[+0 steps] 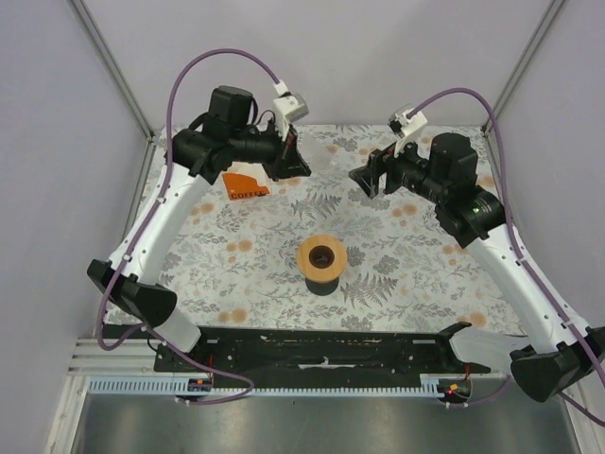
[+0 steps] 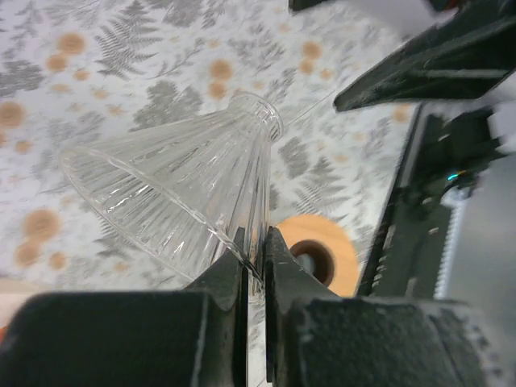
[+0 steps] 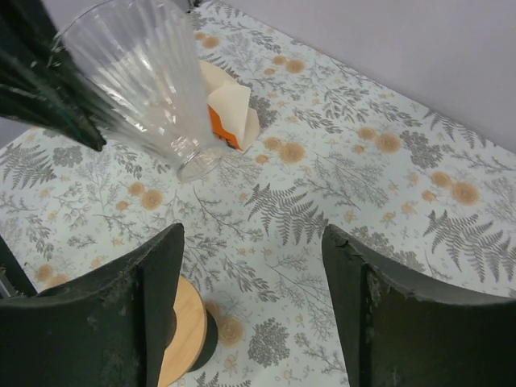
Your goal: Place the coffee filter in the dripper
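Glass cone (image 2: 177, 185) is hanging pinched by its rim in my left gripper (image 2: 255, 254); my right gripper (image 3: 251, 238) is gaping, touching nothing.

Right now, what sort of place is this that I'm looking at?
Probably a robot test booth set up as a coffee corner: two arms bolted to a rail, plain pale lilac-grey walls around a fern-print table, and a round dripper, an orange COFFEE pack and a clear glass cone.

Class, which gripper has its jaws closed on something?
The left gripper: its jaws pinch the rim of the glass cone; the right gripper is open and empty.
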### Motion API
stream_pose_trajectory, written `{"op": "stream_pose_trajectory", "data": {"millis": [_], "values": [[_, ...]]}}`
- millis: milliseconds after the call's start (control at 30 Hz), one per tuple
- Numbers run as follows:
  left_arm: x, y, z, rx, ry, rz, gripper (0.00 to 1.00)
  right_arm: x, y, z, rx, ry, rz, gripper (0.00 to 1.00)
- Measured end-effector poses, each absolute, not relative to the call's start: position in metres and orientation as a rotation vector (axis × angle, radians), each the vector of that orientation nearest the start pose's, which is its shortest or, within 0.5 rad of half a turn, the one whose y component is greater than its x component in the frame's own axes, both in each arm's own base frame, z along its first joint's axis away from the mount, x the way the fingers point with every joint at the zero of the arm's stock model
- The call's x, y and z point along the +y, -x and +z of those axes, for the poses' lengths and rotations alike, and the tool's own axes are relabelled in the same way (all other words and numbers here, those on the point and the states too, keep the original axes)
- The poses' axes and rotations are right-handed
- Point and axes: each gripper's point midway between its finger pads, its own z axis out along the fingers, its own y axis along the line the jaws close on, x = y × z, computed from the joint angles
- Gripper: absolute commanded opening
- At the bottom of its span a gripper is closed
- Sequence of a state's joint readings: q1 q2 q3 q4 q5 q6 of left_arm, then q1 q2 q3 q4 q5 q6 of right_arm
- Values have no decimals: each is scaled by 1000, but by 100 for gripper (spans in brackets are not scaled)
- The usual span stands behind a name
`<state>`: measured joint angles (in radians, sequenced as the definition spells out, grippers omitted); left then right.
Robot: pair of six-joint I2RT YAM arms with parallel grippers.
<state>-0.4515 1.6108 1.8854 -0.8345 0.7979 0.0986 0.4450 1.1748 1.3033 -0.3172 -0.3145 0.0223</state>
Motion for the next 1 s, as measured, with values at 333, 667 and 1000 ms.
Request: {"op": "stream_pose_trajectory", "data": {"millis": [333,667,1000], "values": [[-265,-243,300,1835,-1672,-193,2,184,-304,404,1741,537,525,94],[-269,-177,280,1454,-2117,389,2,236,-278,416,1779,746,687,88],[-271,-178,287,1377,-2125,519,2,286,-253,330,2006,1019,764,42]]}}
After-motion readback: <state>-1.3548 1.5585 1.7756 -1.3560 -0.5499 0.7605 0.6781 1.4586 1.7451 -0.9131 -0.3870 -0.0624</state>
